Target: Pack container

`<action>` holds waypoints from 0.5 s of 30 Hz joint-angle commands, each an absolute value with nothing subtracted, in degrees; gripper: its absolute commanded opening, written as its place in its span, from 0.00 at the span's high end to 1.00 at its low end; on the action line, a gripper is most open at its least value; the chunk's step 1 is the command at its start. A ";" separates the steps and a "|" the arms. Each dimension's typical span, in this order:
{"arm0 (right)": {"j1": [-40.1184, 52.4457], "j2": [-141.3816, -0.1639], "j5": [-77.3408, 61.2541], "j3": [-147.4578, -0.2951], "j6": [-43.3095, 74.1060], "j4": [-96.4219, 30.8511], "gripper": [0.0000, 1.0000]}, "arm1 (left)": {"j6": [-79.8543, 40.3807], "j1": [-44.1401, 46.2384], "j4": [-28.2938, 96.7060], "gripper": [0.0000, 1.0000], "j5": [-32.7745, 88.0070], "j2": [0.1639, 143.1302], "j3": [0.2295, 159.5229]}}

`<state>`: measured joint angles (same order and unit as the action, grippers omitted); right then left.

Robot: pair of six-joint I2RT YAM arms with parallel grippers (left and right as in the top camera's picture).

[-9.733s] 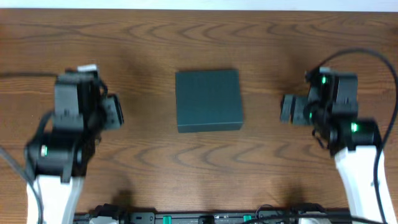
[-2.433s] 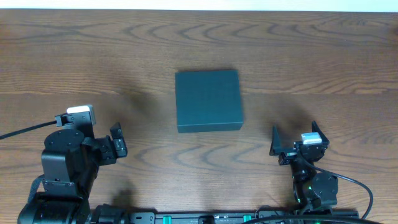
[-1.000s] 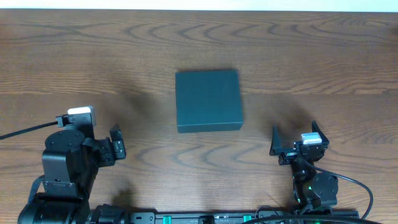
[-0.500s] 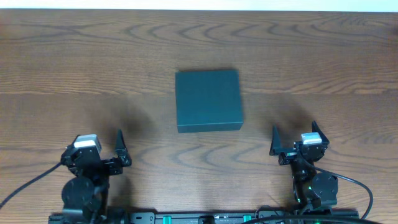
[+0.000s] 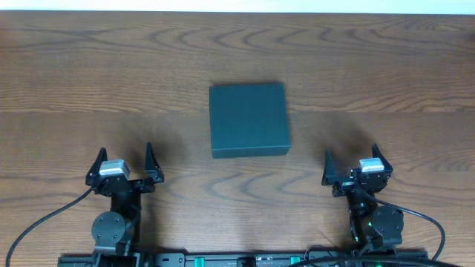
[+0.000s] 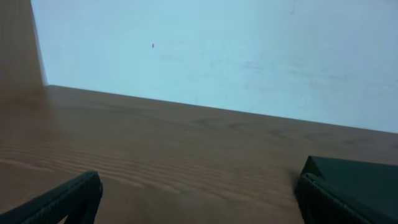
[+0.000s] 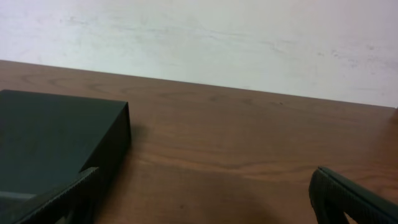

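The container [image 5: 248, 119], a dark teal square box with its lid shut, sits in the middle of the wooden table. It shows at the right edge of the left wrist view [image 6: 367, 177] and at the left of the right wrist view [image 7: 50, 137]. My left gripper [image 5: 125, 159] is open and empty, low at the front left, well short of the box. My right gripper [image 5: 350, 162] is open and empty at the front right, also apart from the box. Both point toward the far edge.
The brown wooden table [image 5: 371, 67] runs to a pale wall [image 7: 217, 37] at the back. A black rail with green lights [image 5: 245, 259] lies along the front edge. Cables trail from both wrists.
My left arm has folded down to the front left, its gripper now low and spread wide. The right arm and the container have not moved in the last two seconds.
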<state>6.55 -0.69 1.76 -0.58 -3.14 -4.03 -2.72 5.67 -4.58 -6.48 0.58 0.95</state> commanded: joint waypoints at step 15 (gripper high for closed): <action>6.02 -0.27 1.91 -0.32 -2.20 -4.12 0.01 | -3.44 5.39 4.10 0.02 2.07 0.10 0.23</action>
<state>6.55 -0.69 1.76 -0.56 -3.14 -4.03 -2.98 5.67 1.76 -2.00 0.60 1.43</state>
